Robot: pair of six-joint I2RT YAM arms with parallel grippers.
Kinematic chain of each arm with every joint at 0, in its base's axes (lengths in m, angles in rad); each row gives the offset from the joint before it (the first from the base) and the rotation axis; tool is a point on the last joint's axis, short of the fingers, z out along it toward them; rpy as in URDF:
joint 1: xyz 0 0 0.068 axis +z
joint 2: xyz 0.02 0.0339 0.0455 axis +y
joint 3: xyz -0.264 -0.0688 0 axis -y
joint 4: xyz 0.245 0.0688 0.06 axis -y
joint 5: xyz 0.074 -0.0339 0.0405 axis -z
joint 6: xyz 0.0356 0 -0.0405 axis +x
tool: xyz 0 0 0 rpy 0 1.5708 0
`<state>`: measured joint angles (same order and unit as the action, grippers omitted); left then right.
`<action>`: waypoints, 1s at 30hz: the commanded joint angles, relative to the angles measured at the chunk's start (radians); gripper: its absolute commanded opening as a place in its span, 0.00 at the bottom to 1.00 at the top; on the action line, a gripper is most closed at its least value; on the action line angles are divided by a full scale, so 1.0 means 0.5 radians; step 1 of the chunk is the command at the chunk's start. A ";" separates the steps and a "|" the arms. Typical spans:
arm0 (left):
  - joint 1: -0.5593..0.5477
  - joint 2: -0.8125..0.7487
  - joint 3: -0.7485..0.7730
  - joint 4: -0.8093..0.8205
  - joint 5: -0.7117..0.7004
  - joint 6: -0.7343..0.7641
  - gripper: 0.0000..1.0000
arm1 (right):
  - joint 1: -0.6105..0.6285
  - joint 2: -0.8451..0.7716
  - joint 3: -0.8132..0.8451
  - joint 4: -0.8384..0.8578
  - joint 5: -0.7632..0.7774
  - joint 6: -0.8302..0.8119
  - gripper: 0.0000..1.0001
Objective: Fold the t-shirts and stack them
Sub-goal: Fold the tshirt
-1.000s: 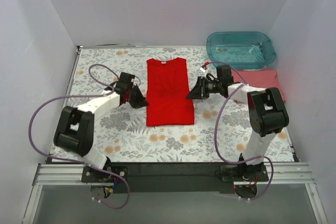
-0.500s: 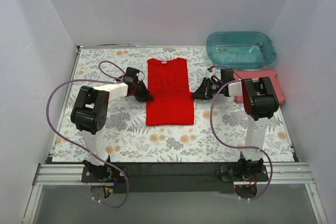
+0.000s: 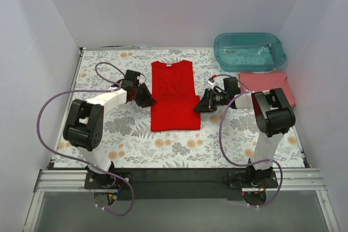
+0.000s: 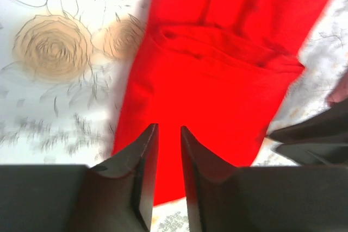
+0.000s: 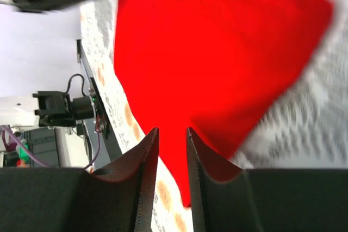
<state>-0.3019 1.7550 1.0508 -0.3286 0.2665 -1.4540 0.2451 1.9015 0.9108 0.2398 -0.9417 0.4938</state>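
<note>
The bright red t-shirt lies flat in the middle of the floral cloth, sleeves tucked in, a long rectangle with the collar at the far end. My left gripper sits low at its left edge, my right gripper at its right edge. In the left wrist view the gripper stands open by a narrow gap over the red cloth, gripping nothing. The right gripper is likewise narrowly open over the shirt. The salmon-pink t-shirt lies folded at the right.
A translucent teal tub stands at the back right, just behind the pink shirt. White walls close in the floral table cover on three sides. Purple cables loop beside both arms.
Both arms have changed posture. The left gripper has stayed at the shirt's left edge, shifting slightly. The right gripper has moved a little nearer and lower along the right edge.
</note>
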 commanded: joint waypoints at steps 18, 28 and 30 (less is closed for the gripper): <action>-0.243 -1.096 -0.525 -0.567 -0.671 0.224 0.61 | 0.599 -0.729 0.056 -1.409 1.690 -0.294 0.56; -0.457 -0.905 -0.420 -0.515 -0.754 0.193 0.71 | 0.743 -0.514 0.219 -1.434 1.721 -0.264 0.53; -0.470 -0.872 -0.423 -0.509 -0.733 0.181 0.75 | 0.774 -0.483 0.225 -1.461 1.766 -0.261 0.52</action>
<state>-0.5247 1.3121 0.8112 -0.5976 -0.0753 -1.3567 0.6117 1.6440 0.9848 -0.4568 -0.1017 0.3466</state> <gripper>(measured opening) 0.733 0.526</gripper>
